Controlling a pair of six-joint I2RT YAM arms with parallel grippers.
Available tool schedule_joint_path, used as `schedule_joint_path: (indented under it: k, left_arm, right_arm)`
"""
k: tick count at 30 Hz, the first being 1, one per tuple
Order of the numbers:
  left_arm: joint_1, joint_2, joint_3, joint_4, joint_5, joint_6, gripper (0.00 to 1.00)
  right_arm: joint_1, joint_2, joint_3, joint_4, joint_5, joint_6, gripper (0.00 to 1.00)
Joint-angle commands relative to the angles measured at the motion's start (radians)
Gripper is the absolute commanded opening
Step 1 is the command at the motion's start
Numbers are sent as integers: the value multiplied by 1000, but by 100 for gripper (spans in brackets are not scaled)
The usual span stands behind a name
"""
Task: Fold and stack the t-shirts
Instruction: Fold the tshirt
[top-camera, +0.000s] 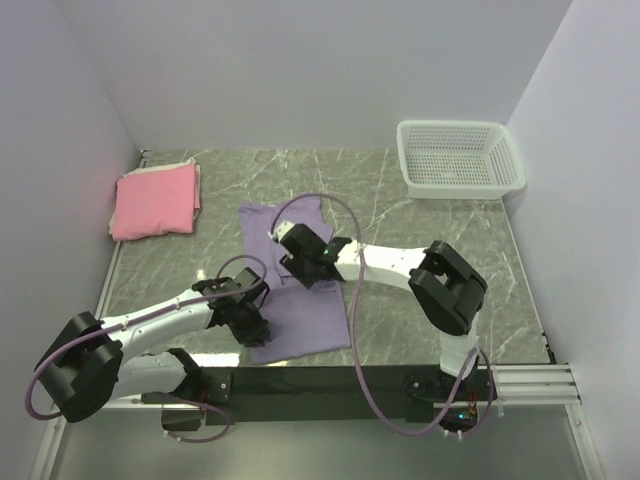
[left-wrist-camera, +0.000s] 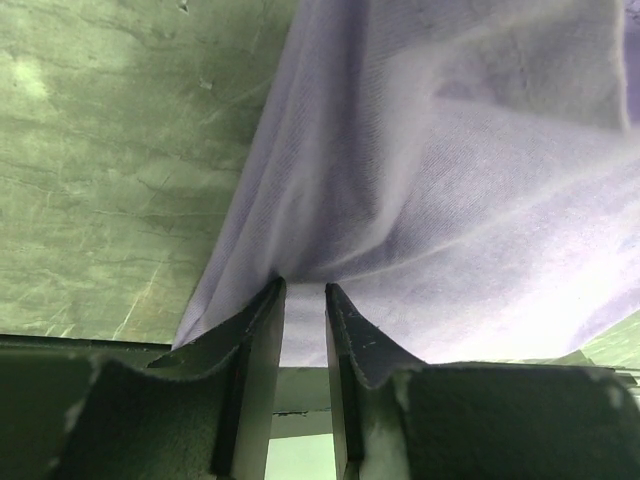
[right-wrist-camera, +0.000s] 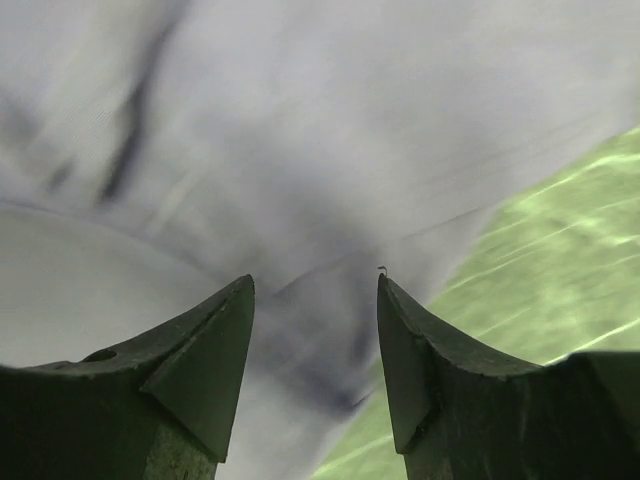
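Observation:
The lavender t-shirt (top-camera: 312, 318) lies partly spread on the green marble table (top-camera: 420, 230), near the front middle. My left gripper (top-camera: 252, 325) is at its near left edge. In the left wrist view the jaws (left-wrist-camera: 305, 285) are nearly together, with the lavender cloth (left-wrist-camera: 450, 180) beneath the tips, not pinched. My right gripper (top-camera: 298, 262) is over the shirt's upper middle. Its jaws (right-wrist-camera: 315, 280) are open over blurred lavender cloth (right-wrist-camera: 300, 130) and hold nothing. The pink t-shirt (top-camera: 155, 200) lies folded at the far left.
A white mesh basket (top-camera: 460, 158) stands at the far right corner. White walls close in the table on three sides. A dark rail (top-camera: 330, 380) runs along the near edge by the arm bases. Purple cables loop over both arms.

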Motion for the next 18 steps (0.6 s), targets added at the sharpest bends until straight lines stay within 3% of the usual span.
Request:
schedule_joint_path:
  k: [1, 8, 13, 18]
  left_arm:
    - [-6, -7, -36, -60, -19, 4, 30]
    - [-5, -12, -24, -68, -33, 11, 30]
    - [-5, 5, 11, -75, -50, 24, 30]
    - [-5, 2, 22, -80, -50, 29, 31]
  right_arm:
    - [-97, 64, 105, 6, 39, 25, 59]
    - [-173, 107, 231, -89, -17, 119, 57]
    - [-171, -83, 61, -29, -132, 131, 56]
    - [-123, -200, -83, -41, -140, 102, 53]
